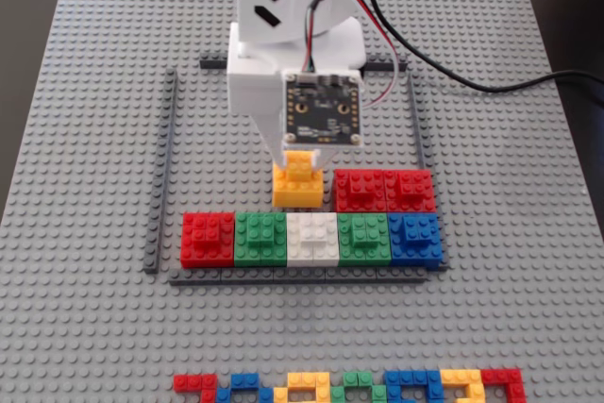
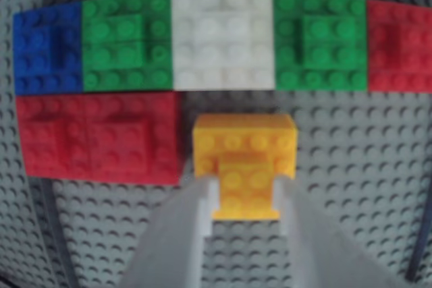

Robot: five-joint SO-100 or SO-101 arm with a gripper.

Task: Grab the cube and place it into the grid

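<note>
The cube (image 1: pixel 298 181) is clamped by its raised top brick between the fingers of the gripper (image 2: pixel 244 197). It is seen inside the grid (image 1: pixel 162 176), in the second row, above the white block (image 1: pixel 311 238) and just beside two red blocks (image 1: pixel 384 190), resting on or just above the baseplate (image 1: pixel 85 92).
</note>
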